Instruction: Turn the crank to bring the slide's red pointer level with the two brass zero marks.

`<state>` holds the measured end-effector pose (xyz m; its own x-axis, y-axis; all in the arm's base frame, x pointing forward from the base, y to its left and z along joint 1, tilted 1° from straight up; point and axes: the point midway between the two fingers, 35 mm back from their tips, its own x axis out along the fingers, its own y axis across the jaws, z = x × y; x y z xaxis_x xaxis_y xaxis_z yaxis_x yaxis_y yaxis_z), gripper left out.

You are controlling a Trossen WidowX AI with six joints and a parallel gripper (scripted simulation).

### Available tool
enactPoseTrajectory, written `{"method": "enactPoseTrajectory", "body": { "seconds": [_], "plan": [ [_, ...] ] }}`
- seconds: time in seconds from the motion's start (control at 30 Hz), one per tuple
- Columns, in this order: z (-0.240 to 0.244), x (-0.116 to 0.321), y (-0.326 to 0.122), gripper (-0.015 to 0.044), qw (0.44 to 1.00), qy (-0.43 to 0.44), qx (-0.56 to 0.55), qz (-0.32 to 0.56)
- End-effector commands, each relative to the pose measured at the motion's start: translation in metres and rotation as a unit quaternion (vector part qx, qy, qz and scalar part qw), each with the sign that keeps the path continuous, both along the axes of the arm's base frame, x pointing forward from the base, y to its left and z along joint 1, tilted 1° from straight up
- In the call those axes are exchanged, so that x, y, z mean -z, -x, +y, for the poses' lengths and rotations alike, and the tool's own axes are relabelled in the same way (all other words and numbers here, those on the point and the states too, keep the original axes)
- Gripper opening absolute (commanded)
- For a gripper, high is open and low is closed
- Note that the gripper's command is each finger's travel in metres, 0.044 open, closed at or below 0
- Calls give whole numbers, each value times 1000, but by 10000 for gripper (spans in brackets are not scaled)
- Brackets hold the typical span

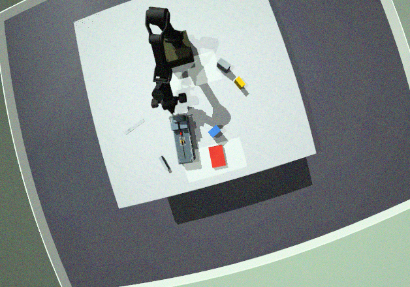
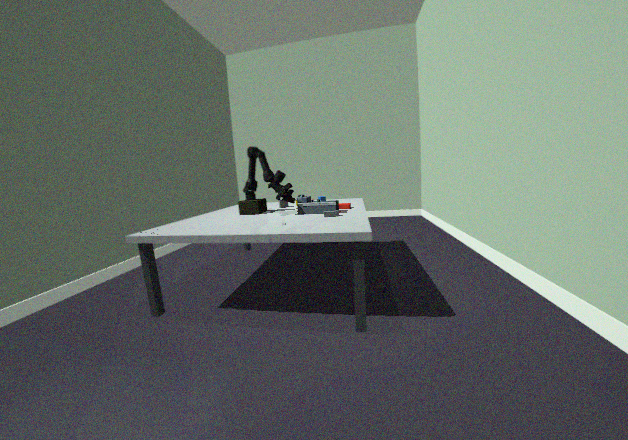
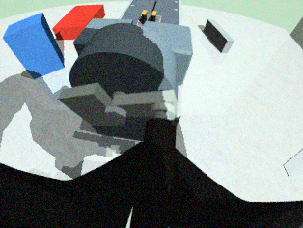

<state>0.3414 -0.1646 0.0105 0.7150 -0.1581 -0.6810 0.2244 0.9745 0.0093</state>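
The grey-blue machine (image 1: 188, 152) (image 2: 317, 208) (image 3: 180, 36) stands on the table, its crank end toward the arm. Its red pointer (image 1: 181, 134) lies off the two brass zero marks (image 1: 182, 141) (image 3: 149, 15), on the crank side of them; in the wrist view the housing hides most of the pointer. A round dark hub (image 3: 118, 63) and a pale crank arm (image 3: 145, 99) show in front of the housing. My gripper (image 1: 172, 112) (image 2: 292, 200) (image 3: 155, 150) is shut on the crank handle, which the fingers largely hide.
A blue block (image 1: 214, 130) (image 3: 34, 43) and a red block (image 1: 217, 156) (image 3: 79, 21) lie beside the machine. A dark slab (image 1: 165, 164) (image 3: 218, 36) lies on its other side, near a pale strip (image 1: 134, 126). Grey (image 1: 223, 64) and yellow (image 1: 239, 82) blocks lie farther off.
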Motion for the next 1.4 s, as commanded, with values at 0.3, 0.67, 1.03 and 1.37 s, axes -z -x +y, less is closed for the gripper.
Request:
{"method": "enactPoseTrajectory", "body": {
  "seconds": [0.3, 0.67, 1.03, 1.37],
  "plan": [
    [-1, 22, 0, 0, 1000, 1, 2, 3],
    [7, 34, -2, 0, 1000, 1, 2, 3],
    [16, 40, -5, 0, 1000, 0, 2, 3],
    [21, 42, -6, 0, 1000, 0, 2, 3]
  ]
}}
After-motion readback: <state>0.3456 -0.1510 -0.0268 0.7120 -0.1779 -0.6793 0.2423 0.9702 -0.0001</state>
